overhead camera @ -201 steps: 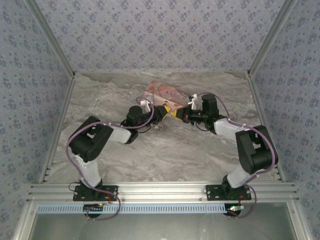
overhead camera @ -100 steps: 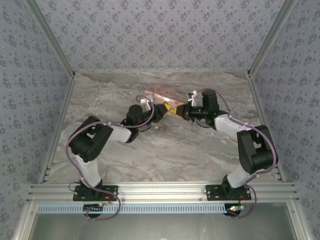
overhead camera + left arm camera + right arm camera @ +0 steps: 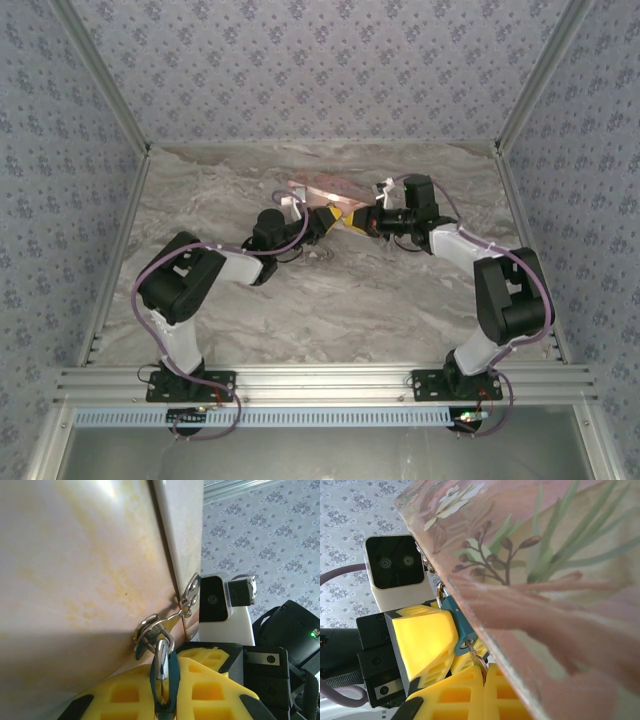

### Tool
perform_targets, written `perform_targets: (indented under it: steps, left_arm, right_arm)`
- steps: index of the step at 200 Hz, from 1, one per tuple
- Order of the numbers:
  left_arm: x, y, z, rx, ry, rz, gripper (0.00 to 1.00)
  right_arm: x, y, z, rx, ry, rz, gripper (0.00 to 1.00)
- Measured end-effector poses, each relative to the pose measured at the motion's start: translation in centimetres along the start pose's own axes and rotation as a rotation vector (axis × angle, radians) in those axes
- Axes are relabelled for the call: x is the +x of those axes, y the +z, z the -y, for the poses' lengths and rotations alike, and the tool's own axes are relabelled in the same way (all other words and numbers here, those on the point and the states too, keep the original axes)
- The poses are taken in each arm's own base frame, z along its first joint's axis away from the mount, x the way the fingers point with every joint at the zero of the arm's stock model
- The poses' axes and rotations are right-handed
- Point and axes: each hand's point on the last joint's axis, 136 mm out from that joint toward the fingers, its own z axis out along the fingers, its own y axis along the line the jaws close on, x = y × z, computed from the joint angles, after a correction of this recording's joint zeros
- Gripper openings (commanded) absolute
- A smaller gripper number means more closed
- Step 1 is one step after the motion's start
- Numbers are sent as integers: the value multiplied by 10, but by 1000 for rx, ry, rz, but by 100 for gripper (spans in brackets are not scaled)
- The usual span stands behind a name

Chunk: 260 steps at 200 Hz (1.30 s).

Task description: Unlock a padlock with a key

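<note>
In the left wrist view my left gripper (image 3: 164, 676) is shut on the small blue padlock (image 3: 173, 672), with its silvery shackle (image 3: 161, 662) hooked through the metal clasp rings (image 3: 148, 631) of the pink box (image 3: 75, 570). From the right wrist view, my right gripper (image 3: 483, 668) is shut on the key (image 3: 479, 658), whose tip sits in the keyhole at the padlock's (image 3: 456, 617) bottom end. From above, the left gripper (image 3: 328, 218) and right gripper (image 3: 356, 222) meet tip to tip just below the tilted box (image 3: 318, 188).
The pink illustrated box (image 3: 545, 580) hangs close over both grippers. Patterned walls enclose the marble table (image 3: 330, 300) on three sides, and open tabletop lies in front of the arms. Each wrist view shows the other arm's white camera (image 3: 215, 600) close by.
The right gripper and wrist have shifted slightly toward the back wall with the key. The pink box has tipped more edge-on. The left arm has barely moved.
</note>
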Motion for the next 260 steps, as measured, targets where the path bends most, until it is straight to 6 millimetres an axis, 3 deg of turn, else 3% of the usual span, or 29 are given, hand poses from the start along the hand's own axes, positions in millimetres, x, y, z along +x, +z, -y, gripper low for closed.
perform_targets:
  steps: [139, 169, 215, 260]
  left_arm:
    - [-8, 3, -4, -4, 9, 36, 0]
    - [-7, 3, -11, -29, -1, 33, 0]
    - [12, -2, -34, -106, -36, -17, 0]
    - [26, -2, -38, -120, -62, -50, 0]
  right_arm:
    - [-10, 12, 0, 23, 2, -16, 0]
    - [-6, 13, 9, 36, -10, 0, 2]
    - [14, 16, 32, 67, -26, 11, 9]
    - [27, 7, 34, 86, -71, 36, 28]
